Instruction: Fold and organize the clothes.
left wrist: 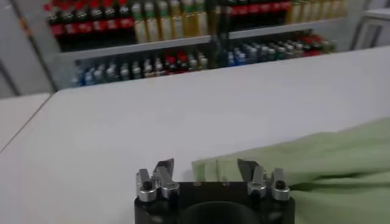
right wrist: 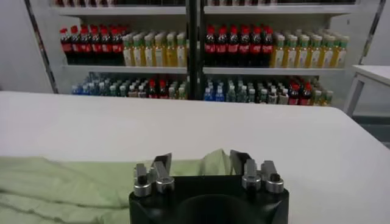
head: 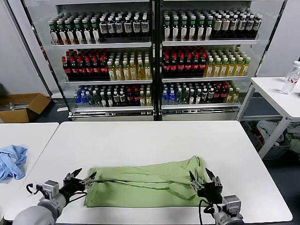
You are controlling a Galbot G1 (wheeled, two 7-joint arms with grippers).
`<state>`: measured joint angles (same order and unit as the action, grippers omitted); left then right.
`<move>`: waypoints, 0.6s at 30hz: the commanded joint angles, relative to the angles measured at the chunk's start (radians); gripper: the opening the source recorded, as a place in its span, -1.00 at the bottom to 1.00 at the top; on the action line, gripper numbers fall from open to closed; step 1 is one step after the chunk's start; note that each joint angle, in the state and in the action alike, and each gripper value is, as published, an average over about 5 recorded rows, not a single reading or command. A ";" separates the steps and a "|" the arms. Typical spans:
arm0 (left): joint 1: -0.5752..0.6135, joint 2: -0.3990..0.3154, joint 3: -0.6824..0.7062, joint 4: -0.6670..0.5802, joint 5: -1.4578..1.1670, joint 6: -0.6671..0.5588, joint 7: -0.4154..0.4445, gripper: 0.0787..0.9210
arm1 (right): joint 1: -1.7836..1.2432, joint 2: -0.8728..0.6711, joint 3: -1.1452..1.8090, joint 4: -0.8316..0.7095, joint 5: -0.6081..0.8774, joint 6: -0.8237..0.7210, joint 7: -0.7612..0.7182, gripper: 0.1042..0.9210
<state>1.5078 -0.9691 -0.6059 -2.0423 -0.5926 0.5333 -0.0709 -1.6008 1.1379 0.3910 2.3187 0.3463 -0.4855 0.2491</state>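
The clothes are one pale green shirt [head: 145, 183], lying as a long folded band across the near part of the white table [head: 150, 140]. My left gripper [head: 80, 177] stands open at the band's left end. In the left wrist view the shirt's corner [left wrist: 210, 165] lies flat on the table between the spread fingers [left wrist: 163, 171] of that gripper [left wrist: 206, 170]. My right gripper [head: 202, 179] is open over the right end. In the right wrist view a raised green fold [right wrist: 214, 162] sits between its parted fingers [right wrist: 239, 161], and the gripper [right wrist: 201, 162] holds nothing.
A crumpled light blue cloth [head: 11, 161] lies on the neighbouring table to the left. A glass-door cooler [head: 154, 61] full of bottles stands behind the table. To the right is a side table [head: 276, 93] carrying a bottle [head: 291, 78], and a cardboard box [head: 21, 107] sits on the floor at far left.
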 commanded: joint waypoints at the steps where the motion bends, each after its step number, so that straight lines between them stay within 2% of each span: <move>1: 0.023 -0.153 0.087 -0.050 -0.112 0.030 -0.357 0.70 | -0.041 0.000 0.001 0.014 -0.068 0.025 -0.020 0.68; 8: 0.011 -0.167 0.116 -0.030 -0.113 0.040 -0.373 0.75 | -0.045 -0.006 -0.002 -0.019 -0.068 0.028 -0.020 0.76; 11: 0.009 -0.172 0.129 -0.028 -0.121 0.040 -0.372 0.61 | -0.045 -0.005 -0.002 -0.024 -0.068 0.027 -0.019 0.76; 18: 0.008 -0.184 0.142 -0.024 -0.101 0.039 -0.370 0.12 | -0.055 0.000 0.003 -0.041 -0.070 0.027 -0.012 0.76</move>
<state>1.5125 -1.1157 -0.4960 -2.0676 -0.6827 0.5617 -0.3735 -1.6460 1.1381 0.3932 2.2915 0.2896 -0.4641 0.2384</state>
